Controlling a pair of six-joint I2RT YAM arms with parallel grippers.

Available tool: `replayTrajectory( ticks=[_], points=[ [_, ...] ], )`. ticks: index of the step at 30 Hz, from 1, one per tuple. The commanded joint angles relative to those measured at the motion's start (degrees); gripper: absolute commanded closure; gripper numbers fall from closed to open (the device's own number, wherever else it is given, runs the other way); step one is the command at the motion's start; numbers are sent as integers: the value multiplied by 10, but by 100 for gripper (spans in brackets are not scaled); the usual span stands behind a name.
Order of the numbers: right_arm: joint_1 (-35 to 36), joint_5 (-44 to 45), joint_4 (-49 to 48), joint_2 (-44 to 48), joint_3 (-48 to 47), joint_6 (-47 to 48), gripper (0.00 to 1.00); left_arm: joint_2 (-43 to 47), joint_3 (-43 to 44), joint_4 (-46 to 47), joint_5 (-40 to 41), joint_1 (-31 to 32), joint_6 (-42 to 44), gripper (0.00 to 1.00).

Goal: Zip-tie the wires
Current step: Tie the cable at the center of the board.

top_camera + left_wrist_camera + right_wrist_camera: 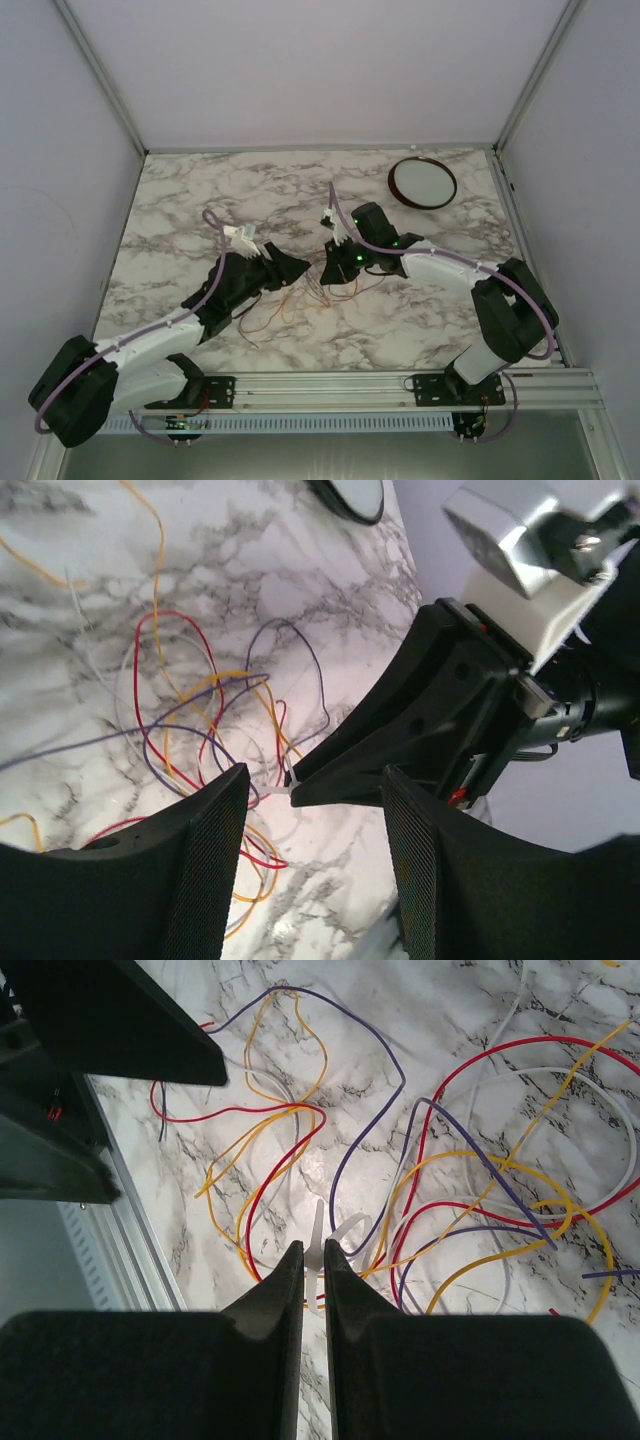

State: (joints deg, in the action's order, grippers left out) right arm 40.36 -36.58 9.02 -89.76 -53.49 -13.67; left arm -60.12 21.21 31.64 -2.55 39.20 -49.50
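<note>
1. On the table [200,190], the wires [300,300] lie loose at centre, toward the near edge.
2. The left gripper [296,268] is left of the bunch and the right gripper [313,1252] is right of it. Their tips face each other, close together, over the wires.
3. The zip tie [320,1222] sits between the right gripper's fingers, above the wires.
4. The dish [422,182] lies at far right, well apart from the wires.

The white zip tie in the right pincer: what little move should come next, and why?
Probably the left pincer should close gently on the zip tie to take its free end. The right pincer is shut on that tie, over the loose wires. In the left wrist view, the left pincer stands open on either side of the tie and grips nothing.
</note>
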Motion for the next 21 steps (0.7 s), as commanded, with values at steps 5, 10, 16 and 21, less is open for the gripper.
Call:
replayTrajectory(
  ticks=[5, 10, 16, 21],
  points=[
    [9, 17, -14, 27, 2, 5, 98, -79, 40, -6, -65, -5, -117, 45],
    [9, 17, -13, 28, 2, 5, 98, -107, 43, 18, -73, -5, -116, 53],
    [9, 14, -12, 23, 0, 7, 98, -140, 46, 55, -84, -5, -121, 59],
    [9, 12, -11, 22, -3, 7, 98, -160, 54, 59, -86, -5, -108, 62]
  ],
)
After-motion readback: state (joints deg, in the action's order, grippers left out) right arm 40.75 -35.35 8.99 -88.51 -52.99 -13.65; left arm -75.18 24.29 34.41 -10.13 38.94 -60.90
